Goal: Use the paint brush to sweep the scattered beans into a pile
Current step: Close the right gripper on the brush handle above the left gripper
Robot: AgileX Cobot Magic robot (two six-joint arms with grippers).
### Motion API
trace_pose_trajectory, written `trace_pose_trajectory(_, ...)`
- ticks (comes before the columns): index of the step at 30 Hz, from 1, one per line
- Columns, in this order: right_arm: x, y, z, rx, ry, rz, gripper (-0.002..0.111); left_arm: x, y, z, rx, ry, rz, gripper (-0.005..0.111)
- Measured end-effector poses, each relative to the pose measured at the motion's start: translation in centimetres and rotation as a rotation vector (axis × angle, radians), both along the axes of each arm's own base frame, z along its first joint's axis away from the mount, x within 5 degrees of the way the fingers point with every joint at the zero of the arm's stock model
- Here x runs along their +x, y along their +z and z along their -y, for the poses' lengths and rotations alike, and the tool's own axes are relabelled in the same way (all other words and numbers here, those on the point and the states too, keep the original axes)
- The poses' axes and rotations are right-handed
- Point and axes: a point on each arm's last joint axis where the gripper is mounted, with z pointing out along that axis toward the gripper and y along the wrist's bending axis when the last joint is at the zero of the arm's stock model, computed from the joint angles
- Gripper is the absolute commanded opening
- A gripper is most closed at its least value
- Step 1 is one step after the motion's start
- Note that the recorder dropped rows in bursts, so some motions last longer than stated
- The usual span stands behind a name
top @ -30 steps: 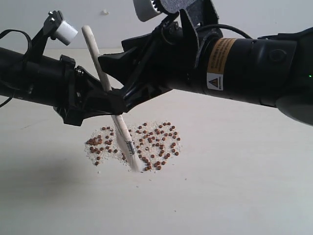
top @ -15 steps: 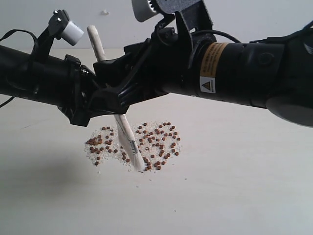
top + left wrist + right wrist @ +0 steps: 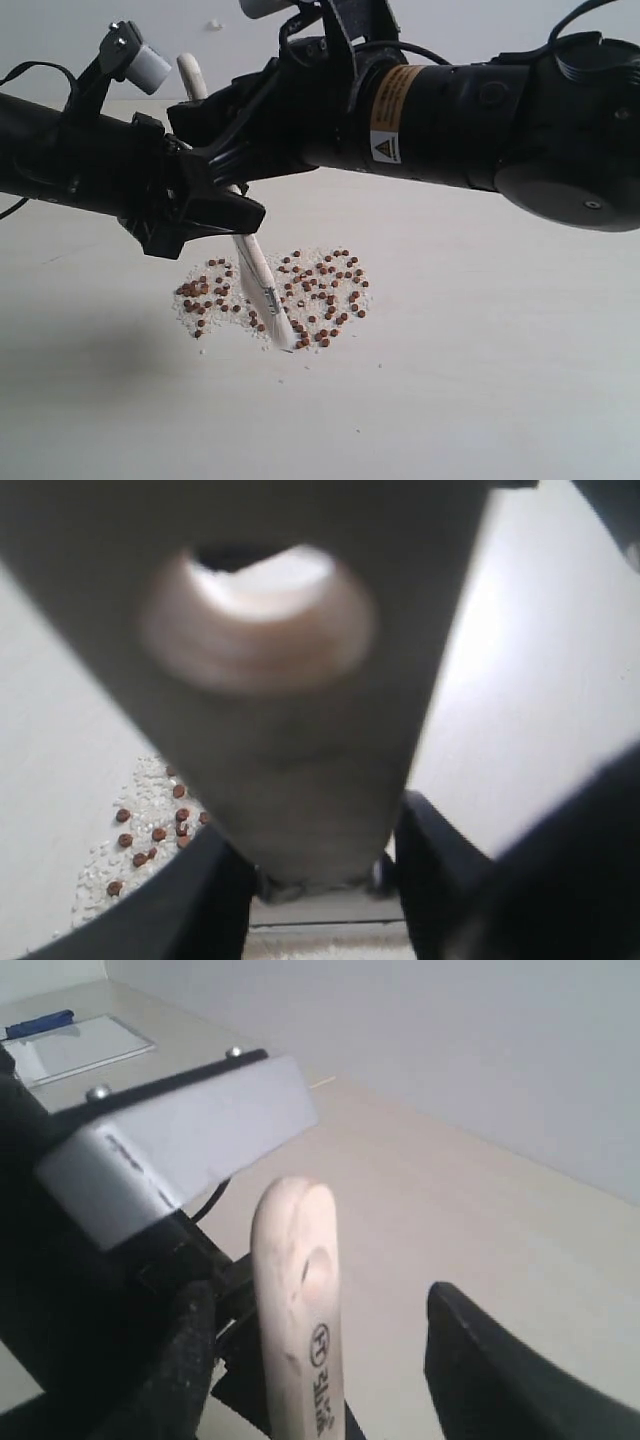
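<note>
Left gripper [image 3: 222, 215]: jaws clenched on the paint brush [image 3: 253, 263] partway along its handle. The brush is tilted, handle end up and leaning left in the exterior view, bristles down in the air above the table [image 3: 480, 360]. Right gripper [image 3: 335, 1360]: jaws released, spread either side of the handle top with gaps. The beans [image 3: 322, 285] lie in a loose patch with whitish crumbs below the bristles.

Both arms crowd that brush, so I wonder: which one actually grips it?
The left tool, clamped on the paint brush mid-handle; the right tool stands open around the handle's end.
</note>
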Motion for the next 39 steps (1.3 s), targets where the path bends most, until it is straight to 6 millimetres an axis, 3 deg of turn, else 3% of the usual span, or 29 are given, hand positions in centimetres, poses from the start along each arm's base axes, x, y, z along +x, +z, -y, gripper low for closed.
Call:
trace_pose_trajectory(13,0.5,0.1,0.1,-0.016,-0.06,-0.057,0.058,0.0,0.0,0.0,-0.004,0.003,-0.002,0.0)
trace_pose_trajectory(22,1.0,-1.2,-0.3,-0.031,-0.078,-0.104,0.058,0.0,0.1,0.0,-0.009,0.007,-0.005,0.0)
trace_pose_trajectory(30,1.5,0.0,-0.8,-0.001,-0.082,-0.083,0.055,0.0,0.1,0.0,-0.008,0.006,-0.003,0.0)
trace_pose_trajectory(39,1.6,-0.3,-0.6,-0.039,-0.104,-0.106,0.054,0.0,0.1,0.1,-0.014,0.006,-0.004,0.0)
